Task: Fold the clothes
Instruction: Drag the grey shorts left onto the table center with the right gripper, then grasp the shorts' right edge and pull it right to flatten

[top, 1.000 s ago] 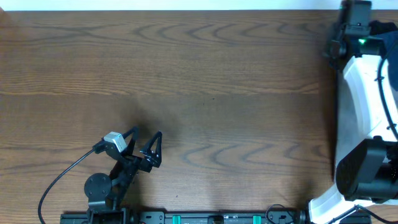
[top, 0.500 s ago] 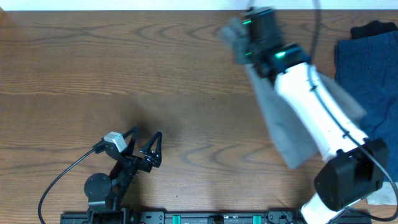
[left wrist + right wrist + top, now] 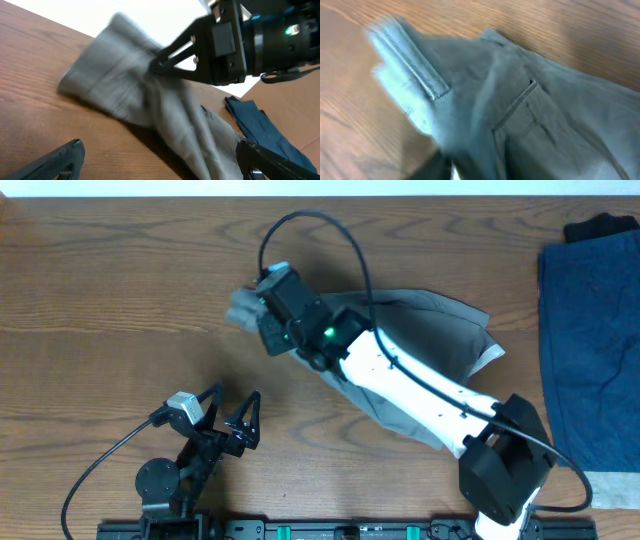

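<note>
Table [image 3: 120, 270]: dark wood grain, fills the overhead view.

Right arm [image 3: 420, 385]: white shell, stretched diagonally from lower right toward table centre. Lies over the grey cloth. Green light lit near the wrist.

Grey-khaki shorts [image 3: 440, 320]: crumpled across centre-right of table, under and beside the right arm. Upper-left end bunched and off the wood. Blurred in left wrist view [image 3: 125, 95]; trails down onto the table. Right wrist view [image 3: 550, 120]: stitched pocket corner and a thick folded band visible, band end blurred.

Navy-blue shorts [image 3: 590, 350]: flat along the right table edge, near the grey pair but not touching it.

Black garment [image 3: 600, 228]: top right corner, touching the upper end of the navy-blue shorts.

Right gripper [image 3: 262, 315]: left of table centre, jaws opening, letting go of the bunched edge of the grey-khaki shorts.

Left gripper [image 3: 232, 415]: lower left, near the front edge, well apart from all cloth. Jaws apart, nothing between. Black fingers [image 3: 57, 159] at the bottom corners of left wrist view.
</note>
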Robot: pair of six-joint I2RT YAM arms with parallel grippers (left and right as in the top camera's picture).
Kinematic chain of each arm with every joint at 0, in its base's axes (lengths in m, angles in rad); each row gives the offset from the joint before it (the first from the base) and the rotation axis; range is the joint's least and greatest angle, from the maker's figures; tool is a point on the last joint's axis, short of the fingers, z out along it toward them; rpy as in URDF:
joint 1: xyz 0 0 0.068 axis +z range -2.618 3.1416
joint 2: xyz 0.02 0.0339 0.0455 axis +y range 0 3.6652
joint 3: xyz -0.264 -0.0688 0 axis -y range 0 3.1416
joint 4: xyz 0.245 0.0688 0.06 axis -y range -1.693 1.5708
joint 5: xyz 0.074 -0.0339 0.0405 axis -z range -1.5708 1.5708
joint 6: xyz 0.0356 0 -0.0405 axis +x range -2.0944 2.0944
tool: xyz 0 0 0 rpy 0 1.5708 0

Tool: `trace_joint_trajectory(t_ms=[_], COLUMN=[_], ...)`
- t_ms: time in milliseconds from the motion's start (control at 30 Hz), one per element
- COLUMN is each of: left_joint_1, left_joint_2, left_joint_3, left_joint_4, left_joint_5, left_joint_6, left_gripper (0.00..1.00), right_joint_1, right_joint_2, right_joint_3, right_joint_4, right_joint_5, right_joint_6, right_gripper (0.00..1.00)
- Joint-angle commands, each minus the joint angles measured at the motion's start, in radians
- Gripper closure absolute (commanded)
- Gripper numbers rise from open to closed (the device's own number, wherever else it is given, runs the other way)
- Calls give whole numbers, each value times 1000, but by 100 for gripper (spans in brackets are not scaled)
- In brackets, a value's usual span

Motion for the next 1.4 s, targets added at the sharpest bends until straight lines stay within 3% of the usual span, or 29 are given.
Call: trace_joint_trajectory(t_ms=[0,33,167,233,533,800,1167,1367], left_joint_1=[5,5,5,5,5,5,5,5], left_joint_2=[-11,-11,-11,-11,-11,-11,-11,-11], left_joint_3=[-21,-21,-21,-21,-21,-21,-21,-21], left_joint_4=[-34,-34,-34,-34,-34,-34,-34,-34], left_joint_5=[18,18,18,18,18,18,18,18], left_joint_6=[-9,-9,-9,-9,-9,-9,-9,-10], left_gripper=[2,2,2,2,2,2,2,2], right_joint_1=[-7,-14,-68,-111,-381,-570,-793,-907], right_joint_2=[-26,-31,-82,-124,-280,-289,-289,-288], right_joint_3=[6,6,6,6,6,-12,-257,-405], right_joint_4=[-1,-6,-64,-113,-461,-742,-585,-436], right_joint_5=[14,15,12,12,6,74,80,-35], right_joint_6=[0,0,0,0,-15,7,44,45], right_gripper=[45,27,18,1,1,1,1,1])
